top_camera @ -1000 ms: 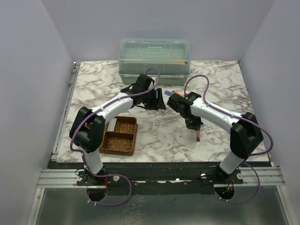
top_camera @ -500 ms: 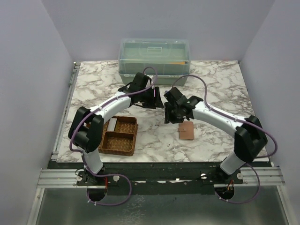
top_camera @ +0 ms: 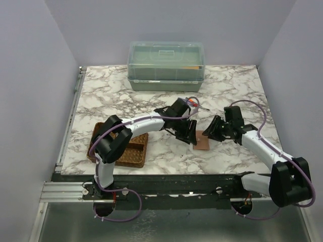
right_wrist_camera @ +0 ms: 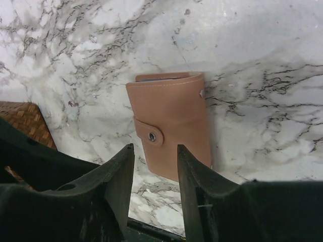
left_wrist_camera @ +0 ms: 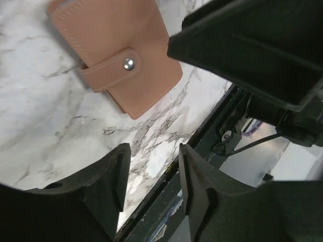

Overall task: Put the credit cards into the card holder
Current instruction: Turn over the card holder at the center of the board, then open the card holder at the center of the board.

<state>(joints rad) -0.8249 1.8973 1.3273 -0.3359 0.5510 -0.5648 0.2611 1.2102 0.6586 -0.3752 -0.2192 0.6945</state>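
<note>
The card holder (top_camera: 202,140) is a pinkish-tan wallet lying flat on the marble, folded shut with its snap tab fastened. It also shows in the left wrist view (left_wrist_camera: 118,55) and the right wrist view (right_wrist_camera: 171,128). A thin grey-blue edge (right_wrist_camera: 157,78) shows at its top opening. My left gripper (top_camera: 191,136) is open and empty just left of the holder, its jaws (left_wrist_camera: 151,171) above bare marble. My right gripper (top_camera: 212,132) is open and empty just right of it, its jaws (right_wrist_camera: 155,171) low over the holder's near end. No loose credit cards are in view.
A brown woven divided tray (top_camera: 132,151) sits front left, partly under the left arm, and its corner shows in the right wrist view (right_wrist_camera: 20,118). A lidded green plastic box (top_camera: 166,65) stands at the back. A red-handled screwdriver (top_camera: 194,102) lies behind the grippers.
The card holder went from upright in the right gripper to lying flat on the table. Both grippers have since moved, the left to the holder's left side and the right to its right side.
</note>
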